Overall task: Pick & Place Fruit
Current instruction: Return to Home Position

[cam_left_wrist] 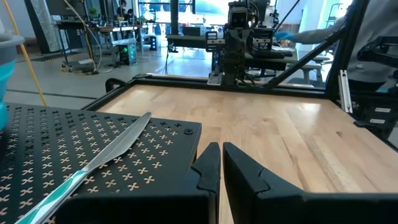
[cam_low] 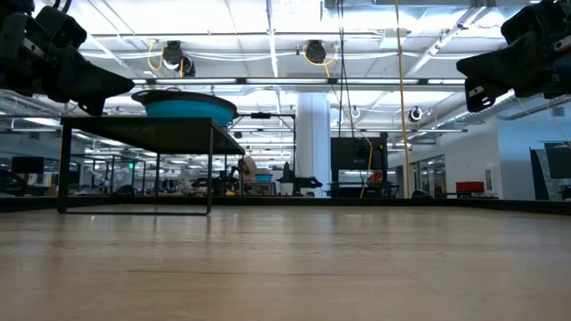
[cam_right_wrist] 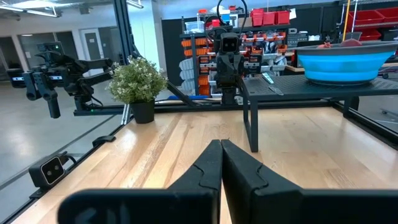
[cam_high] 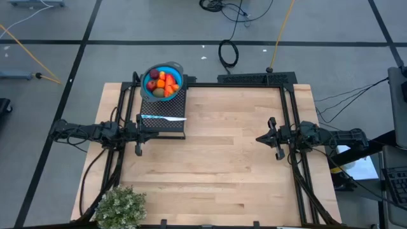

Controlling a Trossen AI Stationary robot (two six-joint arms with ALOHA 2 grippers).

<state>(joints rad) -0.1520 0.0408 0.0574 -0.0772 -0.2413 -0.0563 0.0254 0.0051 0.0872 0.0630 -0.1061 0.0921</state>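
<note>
The fruit [cam_high: 162, 81], red, orange and olive-brown pieces, lies in a blue bowl [cam_high: 150, 93] at the far left. The bowl stands on a black perforated stand [cam_high: 166, 124]; in the low view the bowl [cam_low: 183, 109] sits on the stand's top [cam_low: 143, 132]. A slim white and blue utensil [cam_left_wrist: 102, 160] lies on the stand's near part. My left gripper [cam_left_wrist: 221, 157] is shut and holds nothing, level, just beside the stand's near left corner. My right gripper [cam_right_wrist: 221, 149] is shut and holds nothing, at the table's right side, pointing left toward the stand [cam_right_wrist: 292, 84].
A bushy green plant in a pot [cam_high: 121, 207] stands at the near left corner. A black frame [cam_high: 254, 79] runs along the table's far edge and sides. Bare wooden tabletop [cam_high: 222, 152] lies between the two grippers.
</note>
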